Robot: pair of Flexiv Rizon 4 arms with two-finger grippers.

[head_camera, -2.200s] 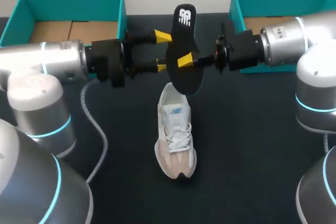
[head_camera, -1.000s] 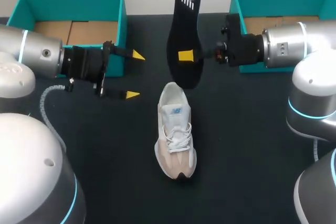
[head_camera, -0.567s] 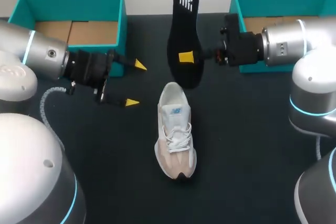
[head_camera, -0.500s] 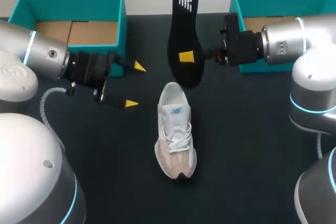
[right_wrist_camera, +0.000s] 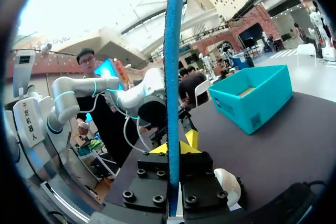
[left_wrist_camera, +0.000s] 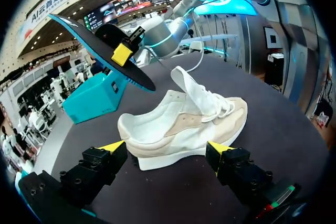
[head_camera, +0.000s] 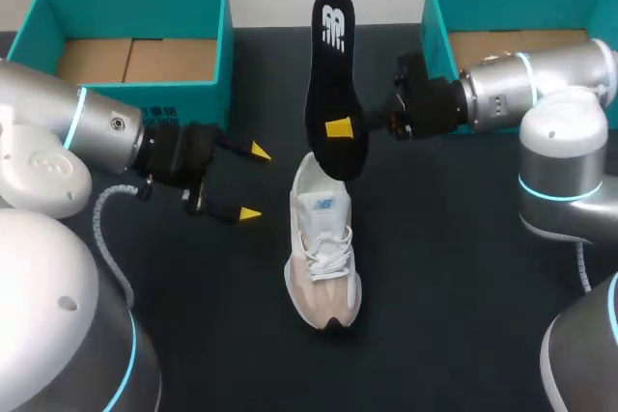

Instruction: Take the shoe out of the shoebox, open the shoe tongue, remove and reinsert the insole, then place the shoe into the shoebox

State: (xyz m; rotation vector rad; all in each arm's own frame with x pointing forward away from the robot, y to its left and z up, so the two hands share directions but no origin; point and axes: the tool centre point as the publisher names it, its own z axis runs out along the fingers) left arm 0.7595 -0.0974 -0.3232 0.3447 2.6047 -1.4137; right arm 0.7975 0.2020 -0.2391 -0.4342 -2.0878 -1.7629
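Note:
A white and beige shoe point(head_camera: 323, 253) stands on the dark table, toe toward the front, tongue raised. My right gripper point(head_camera: 340, 128) is shut on the black insole point(head_camera: 331, 74), holding it on edge with its lower end over the shoe's heel. In the right wrist view the insole point(right_wrist_camera: 172, 66) shows as a thin blue edge clamped in the gripper point(right_wrist_camera: 173, 149). My left gripper point(head_camera: 254, 181) stands open just left of the shoe. In the left wrist view its gripper point(left_wrist_camera: 165, 148) faces the shoe's side point(left_wrist_camera: 184, 127), not touching, with the insole point(left_wrist_camera: 100, 45) above the heel.
A teal shoebox point(head_camera: 227, 41) stands at the back left, and a second teal box point(head_camera: 430, 12) at the back right behind my right arm. The back left box point(right_wrist_camera: 252, 98) also shows in the right wrist view. Dark tabletop point(head_camera: 444, 277) lies to both sides of the shoe.
The right arm has lowered the insole toward the shoe's heel. The left gripper, still open, has moved down.

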